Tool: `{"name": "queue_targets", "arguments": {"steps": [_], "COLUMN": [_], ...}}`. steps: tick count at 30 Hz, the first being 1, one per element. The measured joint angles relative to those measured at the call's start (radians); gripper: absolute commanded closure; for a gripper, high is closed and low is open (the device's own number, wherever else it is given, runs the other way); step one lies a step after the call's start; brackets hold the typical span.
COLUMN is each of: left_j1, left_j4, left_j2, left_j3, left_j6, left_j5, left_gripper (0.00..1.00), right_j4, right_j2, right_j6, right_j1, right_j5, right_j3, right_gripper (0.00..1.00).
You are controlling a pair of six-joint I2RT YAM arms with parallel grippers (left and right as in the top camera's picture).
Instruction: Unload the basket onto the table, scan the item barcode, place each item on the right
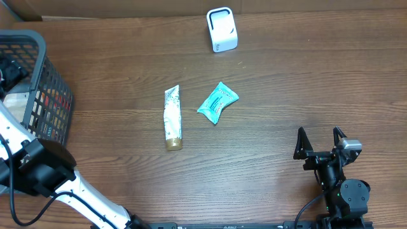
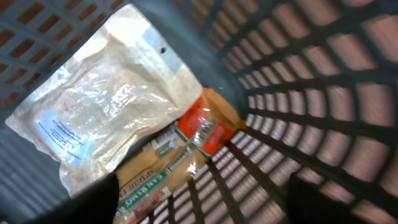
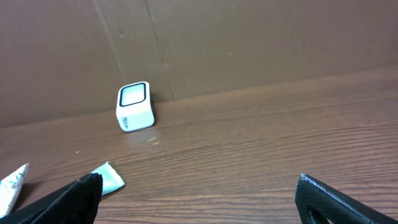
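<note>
The white barcode scanner [image 1: 222, 30] stands at the back of the table, and it also shows as the scanner [image 3: 134, 107] in the right wrist view. A cream tube [image 1: 172, 118] and a teal packet [image 1: 217, 102] lie mid-table. My left gripper [image 2: 205, 202] is down inside the dark basket [image 1: 38, 83], open, its fingers apart above a spaghetti pack [image 2: 180, 162] and beside a clear pouch [image 2: 99, 106]; nothing is held. My right gripper [image 1: 320, 137] hovers open and empty near the front right, well clear of the items.
The basket's lattice wall [image 2: 311, 93] rises close on the right of the left gripper. A cardboard wall [image 3: 249, 43] backs the table behind the scanner. The teal packet [image 3: 109, 178] lies well to the left of the right gripper.
</note>
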State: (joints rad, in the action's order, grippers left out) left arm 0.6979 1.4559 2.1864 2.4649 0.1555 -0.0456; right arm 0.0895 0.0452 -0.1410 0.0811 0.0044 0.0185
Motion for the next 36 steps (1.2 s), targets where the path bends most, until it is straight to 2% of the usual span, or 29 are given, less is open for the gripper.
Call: {"name": "queue_targets", "arguments": {"steps": [6,14,22,36], "left_j1": [0.026,0.105,0.164,0.161], "left_j4": [-0.097,-0.21,-0.397,-0.795], "left_j2": [0.009,0.009,0.009,0.009], "left_j3": [-0.084,-0.225,-0.405,-0.633], "left_j6": [-0.016,-0.122,-0.294,-0.581], "left_j5": [0.093,0.129,0.135,0.125], "left_gripper": [0.17,0.19,0.23,0.21], "right_j4": [0.001,0.0,0.001,0.001], "right_j2": [0.0,0.0,0.0,0.0], "right_j6": [0.0,0.0,0.0,0.0], "right_j1": [0.0,0.0,0.0,0.0], "right_j5": [0.0,0.0,0.0,0.0], "right_j3": [0.0,0.0,0.0,0.0], "right_gripper": [0.0,0.0,0.0,0.0]}}
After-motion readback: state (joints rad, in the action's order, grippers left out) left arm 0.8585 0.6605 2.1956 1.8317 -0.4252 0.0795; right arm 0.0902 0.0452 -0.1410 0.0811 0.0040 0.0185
